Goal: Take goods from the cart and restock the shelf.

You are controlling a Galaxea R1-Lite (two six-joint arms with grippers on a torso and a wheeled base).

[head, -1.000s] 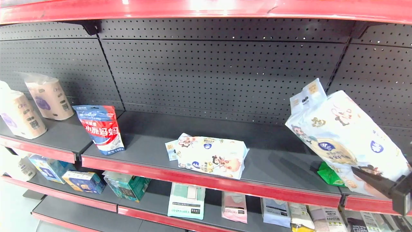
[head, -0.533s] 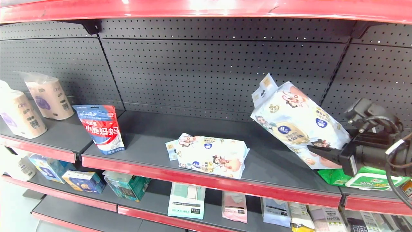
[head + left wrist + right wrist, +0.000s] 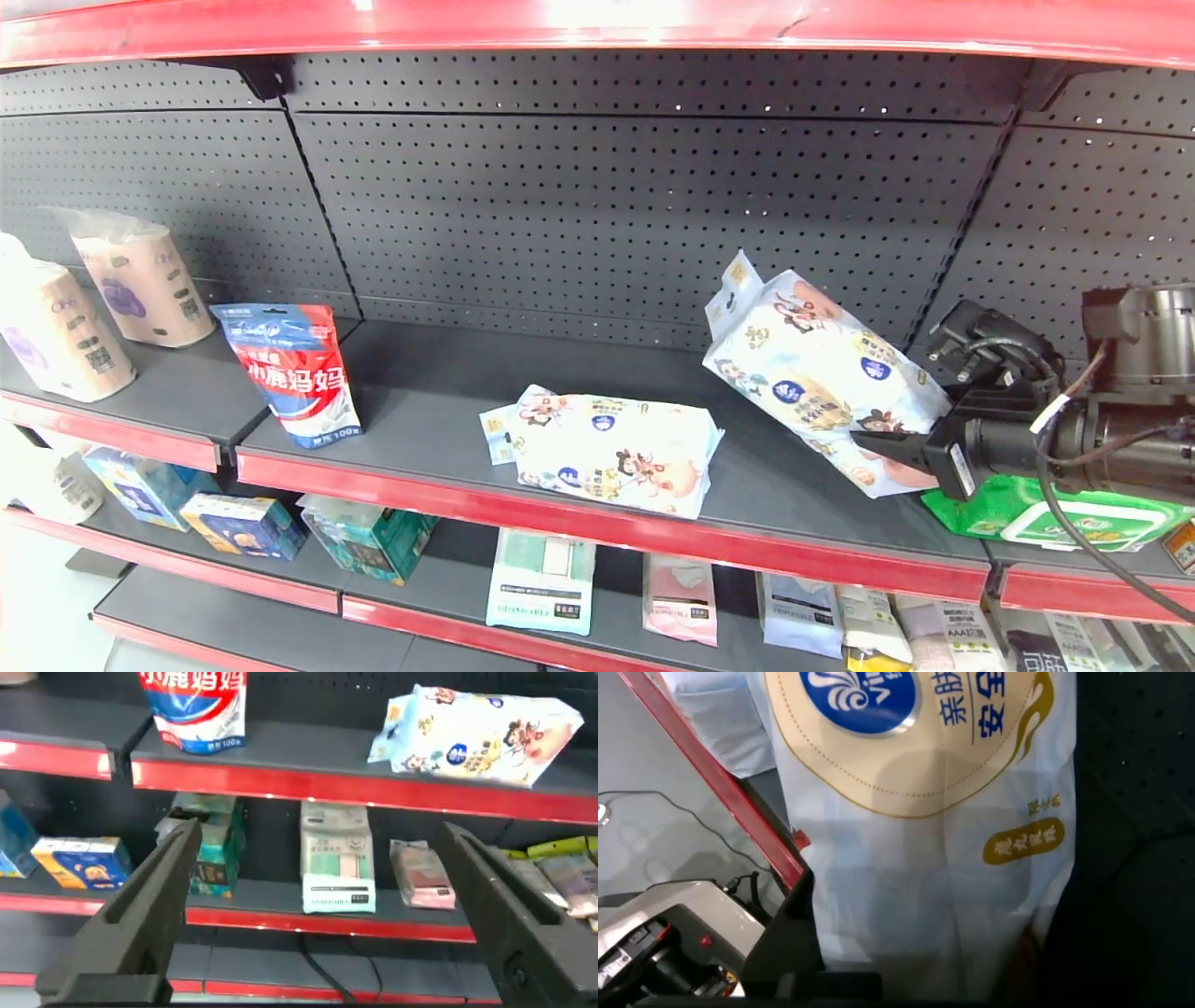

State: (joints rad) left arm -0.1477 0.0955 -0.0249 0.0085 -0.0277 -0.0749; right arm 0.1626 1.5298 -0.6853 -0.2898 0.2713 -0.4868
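Your right gripper (image 3: 887, 453) is clamped on the low end of the cartoon-printed tissue pack (image 3: 822, 369). The pack slants up and away from the fingers toward the pegboard (image 3: 607, 215), and you cannot tell whether its bottom corner touches the shelf board (image 3: 448, 392). Treat it as light, soft and slick in its film wrap. It likely squashes under a pinch, and an end grip lets it swing, so a hold across its middle would be steadier. The arm reaches in nearly level, wrist above the green wipes pack (image 3: 1055, 523). A matching pack (image 3: 611, 453) lies flat well to the gripper's left. Your left gripper (image 3: 320, 829) hangs spread and empty.
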